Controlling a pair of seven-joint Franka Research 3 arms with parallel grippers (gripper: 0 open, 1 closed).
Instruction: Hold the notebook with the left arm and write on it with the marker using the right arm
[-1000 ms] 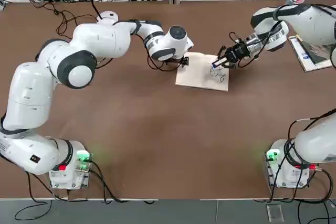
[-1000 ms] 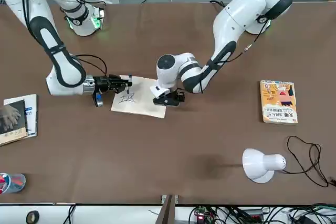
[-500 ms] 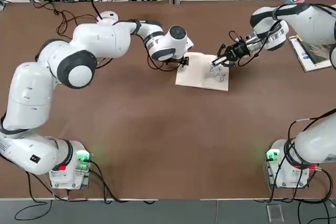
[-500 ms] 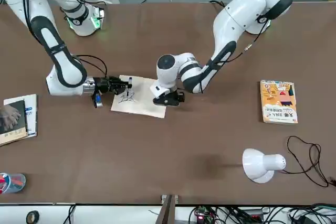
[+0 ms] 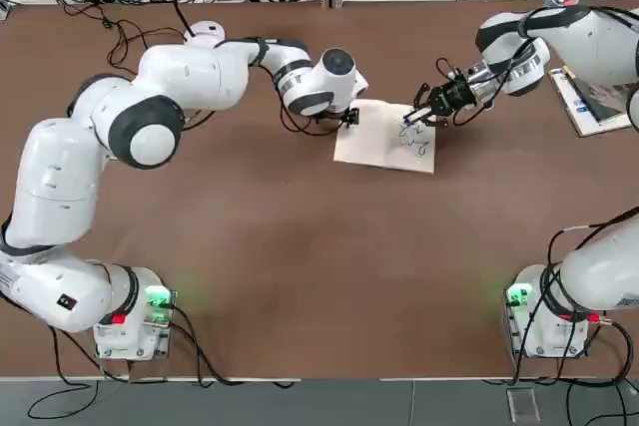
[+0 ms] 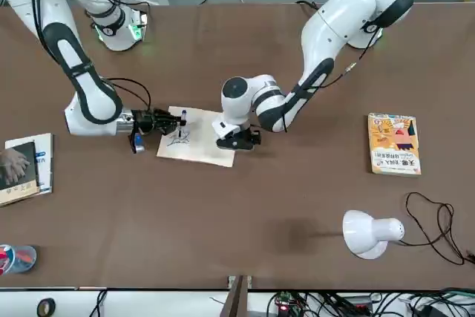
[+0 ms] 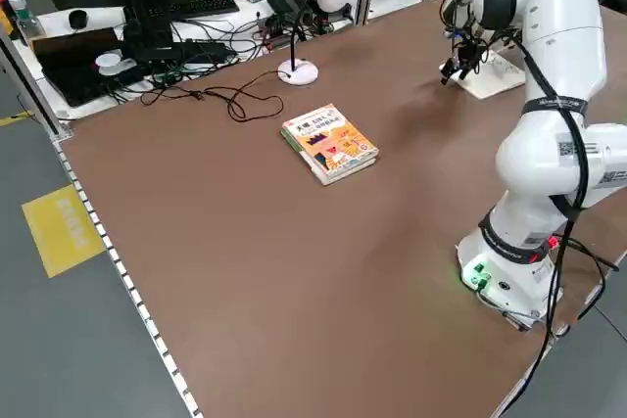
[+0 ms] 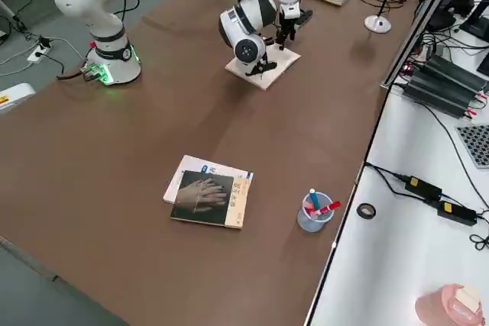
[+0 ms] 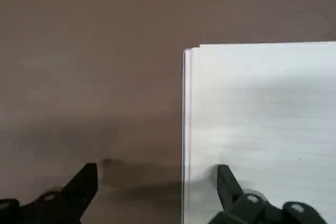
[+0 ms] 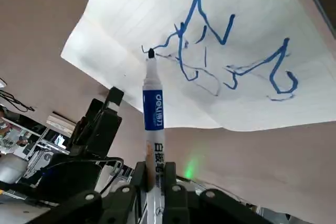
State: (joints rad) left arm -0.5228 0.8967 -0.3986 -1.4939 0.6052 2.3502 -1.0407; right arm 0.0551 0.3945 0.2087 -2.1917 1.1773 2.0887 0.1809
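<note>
While the right hand (image 10: 155, 182) was clamped on the marker (image 10: 154, 109), its dark tip by blue strokes on the notebook (image 10: 220, 51), the left hand (image 9: 157, 192), fingers apart, was at the notebook's far side edge, the notebook open on the brown bench (image 5: 300, 266); an orange-covered book (image 6: 394, 145) lay well apart.

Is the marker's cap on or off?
Off: the marker shows its bare dark tip at the notebook page.

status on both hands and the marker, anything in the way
Right hand shut on marker, tip at notebook. Left hand open at notebook's edge. Nothing blocking the marker tip.
</note>
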